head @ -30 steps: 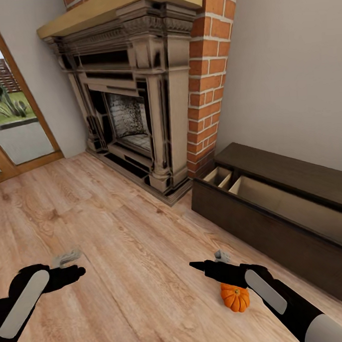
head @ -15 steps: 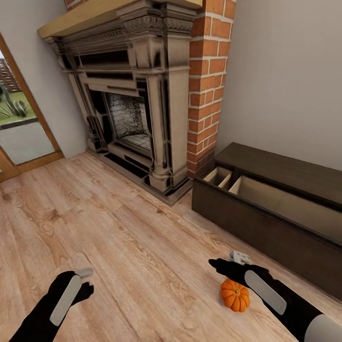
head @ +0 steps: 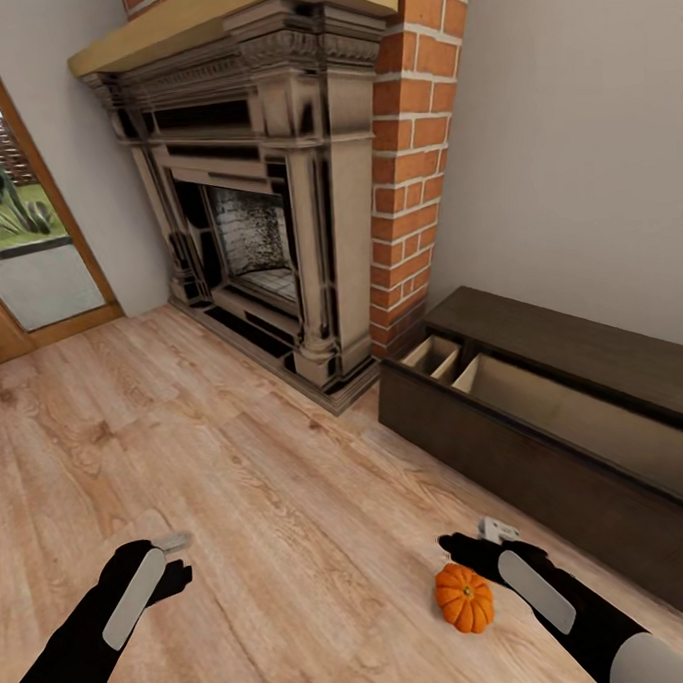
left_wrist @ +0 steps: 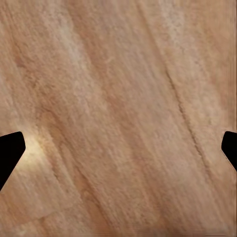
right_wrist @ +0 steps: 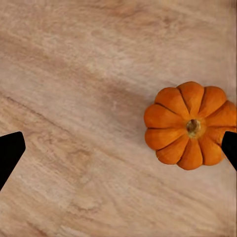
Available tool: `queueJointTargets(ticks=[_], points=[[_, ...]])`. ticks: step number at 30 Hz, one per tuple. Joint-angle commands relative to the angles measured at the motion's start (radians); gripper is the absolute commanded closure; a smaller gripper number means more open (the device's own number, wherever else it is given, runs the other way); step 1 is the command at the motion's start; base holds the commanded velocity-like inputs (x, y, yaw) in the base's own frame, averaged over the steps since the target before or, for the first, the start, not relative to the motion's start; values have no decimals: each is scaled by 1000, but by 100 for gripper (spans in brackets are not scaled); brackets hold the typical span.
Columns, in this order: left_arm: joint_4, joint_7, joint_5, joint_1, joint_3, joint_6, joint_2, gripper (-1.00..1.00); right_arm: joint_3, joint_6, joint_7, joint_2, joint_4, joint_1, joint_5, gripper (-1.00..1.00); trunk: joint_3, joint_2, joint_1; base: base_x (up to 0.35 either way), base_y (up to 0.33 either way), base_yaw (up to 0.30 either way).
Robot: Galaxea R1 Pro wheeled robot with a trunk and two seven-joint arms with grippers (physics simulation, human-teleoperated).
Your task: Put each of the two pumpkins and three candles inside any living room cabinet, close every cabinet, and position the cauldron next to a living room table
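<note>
Pumpkin point(right_wrist: 190, 126) sits on the floor beneath the wide-spread, empty right pincer point(right_wrist: 118, 148); left pincer point(left_wrist: 118, 150) equally wide.

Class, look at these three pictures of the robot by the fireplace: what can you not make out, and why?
- Cabinet: far end cut off by the head view's right edge; drawer floor hidden behind its front.
- Right pincer: fingertips cut off by the wrist view's side edges, wide apart; pumpkin off-centre near one tip.
- Left pincer: tips likewise cropped, over bare floor.
- Fireplace: top cut off by the head view's upper edge.
</note>
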Motion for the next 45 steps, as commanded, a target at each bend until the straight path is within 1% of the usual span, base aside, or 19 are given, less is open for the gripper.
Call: queueJointTargets(ticks=[1, 3, 7, 8, 10, 11, 14, 16, 19, 20, 22, 23, 25, 28, 31, 32, 36, 42, 45], points=[[-2, 10, 10, -1, -3, 2, 1, -100, 4, 0, -19, -1, -1, -1, -8, -100, -1, 0, 0, 0, -287, 0], [-5, 10, 10, -1, -3, 3, 1, -100, 4, 1, -64, -1, 0, -1, -8, -100, -1, 0, 0, 0, -187, 0], [-8, 9, 10, -1, -3, 3, 1, -100, -1, 6, -188, -1, 3, -1, -15, -100, -1, 0, 0, 0, -54, 0], [-8, 9, 10, -1, -3, 2, 1, -100, -5, 5, -200, -2, 4, -1, -16, -100, -1, 0, 0, 0, -20, 0], [-8, 9, 10, -1, -3, 2, 1, -100, -33, 3, -234, -3, 11, -1, -18, -100, -1, 0, 0, 0, -10, 0], [-8, 9, 10, -1, -3, 2, 1, -100, -58, 2, -244, -3, 23, -1, -18, -100, -1, 0, 0, 0, -5, 0], [-8, 10, 9, -1, -3, 2, 2, -100, -111, 0, -245, -5, 39, -1, -17, -100, -1, 0, 0, 18, 29, 0], [-8, 10, 9, -1, -3, 3, 3, -100, -128, -1, -242, -5, 43, -1, -17, -100, -1, 0, 0, 109, 162, 0], [-8, 10, 9, -1, -3, 3, 3, -100, -140, 4, -232, -4, 52, -1, -19, -100, -1, 0, 0, 90, 104, 0], [-8, 9, 9, -1, -3, 2, 3, -100, -142, 8, -212, -4, 58, -1, -23, -100, -1, 0, 0, 36, 40, 0], [-9, 9, 9, -1, -3, 2, 3, -100, -153, 15, -124, -3, 103, -1, -47, -100, -1, 0, 0, 19, 21, 0], [-9, 9, 9, -1, -3, 2, 3, -100, -156, 18, -94, -3, 124, -1, -57, -100, -1, 0, 0, 12, 13, 0], [-15, 9, 9, -1, -2, 2, 2, -100, -166, 35, 28, -3, 237, -1, -86, -100, -1, 0, 0, 6, 7, 0], [-19, 9, 10, -1, -2, 3, 2, -100, -170, 54, 179, -2, 446, -1, -103, -100, -1, 0, 0, 24, 2, 0], [-21, 9, 10, -1, -3, 3, 2, -100, -172, 59, 284, -2, 539, -1, -108, -100, -1, 0, 0, 104, -26, 0], [-21, 9, 10, -1, -3, 3, 2, -100, -172, 60, 304, -2, 553, -1, -109, -100, -1, 0, 0, 134, -98, 0], [-22, 9, 10, -1, -2, 3, 2, -100, -173, 59, 335, -3, 573, -1, -110, -100, -1, 0, 0, 128, -93, 0], [-21, 9, 10, -1, -2, 3, 1, -100, -174, 51, 342, -3, 580, -1, -110, -100, -1, 0, 0, 32, -16, 0], [-21, -4, 11, -1, -2, 3, 3, -100, -174, 47, 343, -4, 582, -1, -109, -100, -1, 0, 0, 156, 23, 0]])
